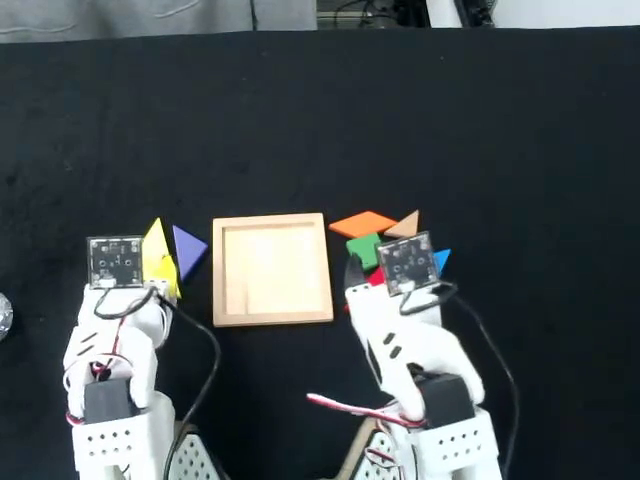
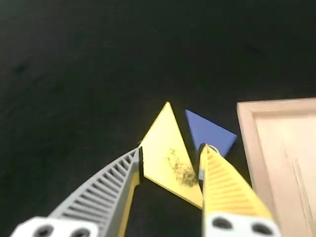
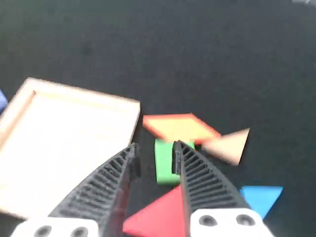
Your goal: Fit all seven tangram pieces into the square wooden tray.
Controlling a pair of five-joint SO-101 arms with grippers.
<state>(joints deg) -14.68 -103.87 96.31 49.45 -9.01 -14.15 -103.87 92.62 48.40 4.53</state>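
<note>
The square wooden tray [image 1: 272,305] lies empty between the two arms. My left gripper [image 2: 171,160] is part open above the yellow triangle [image 2: 165,148], left of the tray. A blue triangle [image 2: 210,132] lies between that piece and the tray [image 2: 247,133]. Right of the tray, my right gripper [image 3: 154,157] is open over the green square [image 3: 164,168], one finger overlapping it and the other apart from it. Around it lie an orange parallelogram [image 3: 180,126], a tan triangle [image 3: 229,144], a red triangle [image 3: 158,217] and a light blue triangle [image 3: 261,196].
Black cloth covers the table [image 1: 320,120], with open room behind the tray. A small shiny object [image 1: 3,315] sits at the left edge. Both arm bases stand at the near edge, with cables trailing beside them.
</note>
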